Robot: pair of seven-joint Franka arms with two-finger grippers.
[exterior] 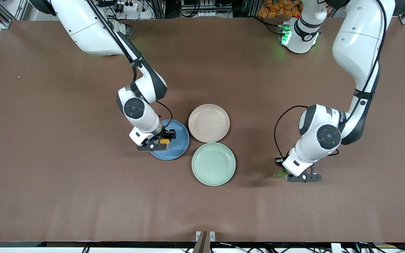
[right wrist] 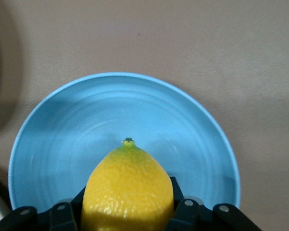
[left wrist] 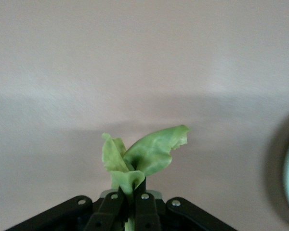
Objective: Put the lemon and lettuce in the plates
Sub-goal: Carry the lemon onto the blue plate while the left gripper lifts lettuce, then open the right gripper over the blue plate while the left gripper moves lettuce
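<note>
Fingers [right wrist: 183,214] of the right gripper [right wrist: 127,219] are clamped on the lemon [right wrist: 127,190], held over the blue plate [right wrist: 62,144]. Lettuce [left wrist: 144,156] is pinched in the left gripper [left wrist: 128,207] over bare worktop [exterior: 47,193], hardly seen from the front. The beige-pink plate [exterior: 209,123] and mint-green plate [exterior: 213,164] appear whole only in the front view.

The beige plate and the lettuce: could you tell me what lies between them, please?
Only bare table lies between the beige plate and the lettuce; the front view shows it. The green plate sits just off that line.
</note>
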